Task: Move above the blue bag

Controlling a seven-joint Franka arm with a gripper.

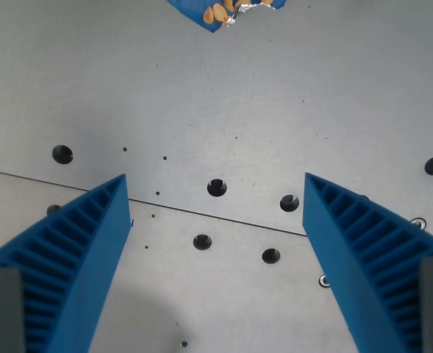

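Bag (220, 12) at table's (223, 95) far edge, perhaps.

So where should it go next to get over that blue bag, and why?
Probably forward, toward the top of the wrist view. Only a corner of the blue bag shows at the top edge, slightly right of centre, while the open end effector hangs over bare grey table. Moving that way should bring the bag between the fingers.

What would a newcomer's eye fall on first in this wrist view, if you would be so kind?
First, the two ribbed blue fingers of the gripper, rising from the lower corners and standing wide apart with nothing between them. Next, the corner of the blue bag with its snack print, cut off by the top edge, well ahead of the fingers. Between them lies the grey table, dotted with dark holes and crossed by a thin seam.
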